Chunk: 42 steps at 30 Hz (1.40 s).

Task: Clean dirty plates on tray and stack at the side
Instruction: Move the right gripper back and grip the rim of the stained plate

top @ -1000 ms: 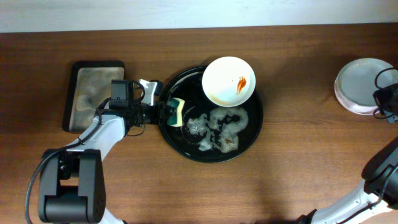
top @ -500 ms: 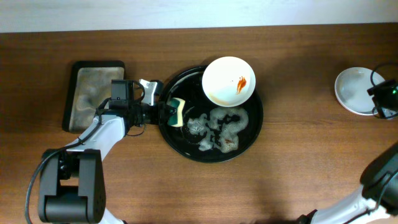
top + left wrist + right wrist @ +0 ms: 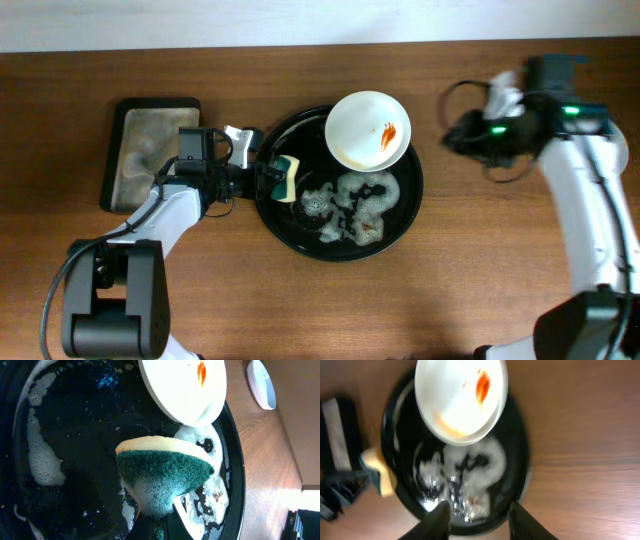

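Overhead, the right claw [image 3: 479,510] has swung back from the far side of the counter [image 3: 480,280] toward the large round black tray [image 3: 290,222], fingers apart and empty; a plain white plate [image 3: 261,384] seems parked out there. One round white plate smeared orange-red [image 3: 367,130] lies in the tray amid foam [image 3: 350,205], with the left claw [image 3: 268,180] clamped on a green-yellow sponge [image 3: 287,180].

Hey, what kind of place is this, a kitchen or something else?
Likely a lab bench set up as a mock dishwashing station rather than a real kitchen: a wooden table, a sauce-smeared plate on a foamy black tray, and a sponge held in a robot's left gripper.
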Available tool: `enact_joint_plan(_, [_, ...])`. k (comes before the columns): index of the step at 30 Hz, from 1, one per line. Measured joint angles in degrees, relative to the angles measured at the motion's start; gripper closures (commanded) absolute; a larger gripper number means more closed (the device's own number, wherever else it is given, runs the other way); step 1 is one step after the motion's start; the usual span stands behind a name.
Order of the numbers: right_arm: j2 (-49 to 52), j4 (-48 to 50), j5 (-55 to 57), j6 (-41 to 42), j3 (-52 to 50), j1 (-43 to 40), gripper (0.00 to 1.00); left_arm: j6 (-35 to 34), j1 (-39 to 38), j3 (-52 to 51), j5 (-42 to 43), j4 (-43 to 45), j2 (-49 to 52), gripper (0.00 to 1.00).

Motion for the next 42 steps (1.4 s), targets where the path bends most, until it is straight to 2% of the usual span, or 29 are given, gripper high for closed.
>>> enact_joint_plan(2, [1.14, -0.13, 2.43, 1.49, 0.0, 5.31, 0.8, -0.11, 0.0, 0.0, 0.24, 0.0, 0.0, 1.0])
enact_joint_plan(3, [2.21, 0.37, 4.2, 2.75, 0.0, 8.63, 0.84, -0.11, 0.0, 0.0, 0.33, 0.09, 0.0, 1.0])
enact_joint_plan(4, [3.1, 1.14, 5.49, 3.87, 0.0, 10.75, 0.82, -0.11, 0.0, 0.0, 0.39, 0.37, 0.0, 1.0])
enact_joint_plan(5, [4.22, 2.86, 7.08, 5.46, 0.0, 12.74, 0.63, -0.11, 0.0, 0.0, 0.42, 0.68, 0.0, 1.0])
enact_joint_plan(6, [5.46, 4.74, 8.2, 6.64, 0.0, 14.23, 0.59, -0.13, 0.0, 0.0, 0.44, 0.98, 0.0, 1.0])
enact_joint_plan(9, [9.7, 8.02, 10.91, 10.64, 0.0, 16.72, 0.59, -0.13, 0.0, 0.0, 0.46, 1.64, 0.0, 1.0])
enact_joint_plan(13, [15.28, 10.32, 12.57, 18.67, -0.09, 17.16, 0.46, -0.13, 0.0, 0.0, 0.59, 1.75, 0.0, 1.0])
enact_joint_plan(17, [17.99, 10.6, 13.05, 24.72, -0.11, 17.11, 0.43, -0.13, 0.0, 0.0, 0.61, 2.16, 0.0, 1.0])
enact_joint_plan(20, [19.26, 11.54, 13.29, 28.28, -0.11, 17.11, 0.51, -0.13, 0.0, 0.0, 0.61, 2.38, 0.0, 1.0])
enact_joint_plan(27, [23.32, 13.33, 13.68, 33.9, -0.33, 17.11, 0.56, -0.13, 0.0, 0.0, 0.61, 2.75, 0.0, 1.0])
enact_joint_plan(32, [24.24, 14.43, 14.84, 35.69, -0.42, 17.11, 0.64, -0.13, 0.0, 0.0, 0.61, 3.21, 0.0, 1.0])
enact_joint_plan(39, [24.24, 13.64, 20.17, 35.52, -0.59, 17.11, 0.66, -0.13, 0.0, 0.0, 0.61, 3.19, 0.0, 1.0])
enact_joint_plan(42, [24.24, 15.32, 21.4, 35.63, -1.86, 17.11, 0.77, -0.13, 0.0, 0.0, 0.61, 3.19, 0.0, 1.0])
